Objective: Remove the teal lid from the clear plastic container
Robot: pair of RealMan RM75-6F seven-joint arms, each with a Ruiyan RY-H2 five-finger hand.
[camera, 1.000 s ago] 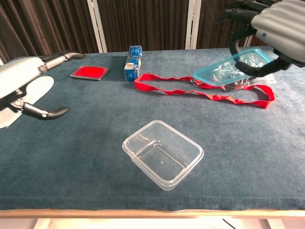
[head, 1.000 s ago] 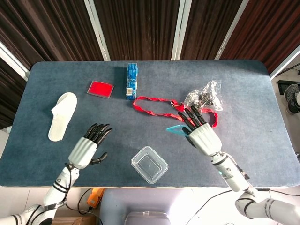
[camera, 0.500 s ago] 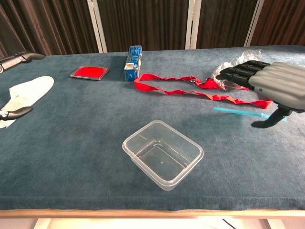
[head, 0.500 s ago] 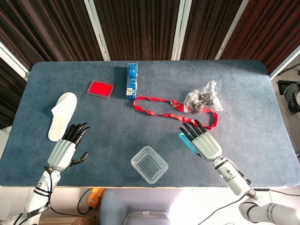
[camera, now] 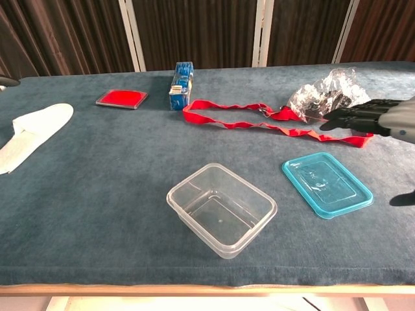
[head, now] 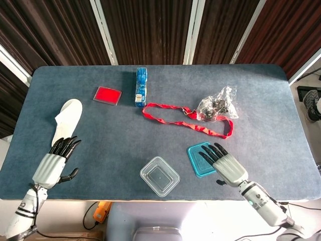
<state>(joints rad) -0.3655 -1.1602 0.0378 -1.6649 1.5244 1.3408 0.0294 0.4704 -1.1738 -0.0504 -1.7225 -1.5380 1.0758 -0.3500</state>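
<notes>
Right hand (head: 228, 165), fingers spread and empty, hovers over the lid's (camera: 327, 184) outer edge; the lid lies flat on the blue table (head: 281, 125), the container (head: 159, 175) open beside it. Left hand (head: 52, 164) spread, empty, over the table's near left. Dark slatted wall (head: 145, 30) behind.

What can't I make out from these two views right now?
- Left hand: seen only in the head view; the chest view's left edge cuts it off.
- Right hand: the chest view's right edge cuts it, showing only its fingers.
- Crinkled bag: its contents are too small and creased to name in either view.
- Blue carton: its print is too small to read.
</notes>
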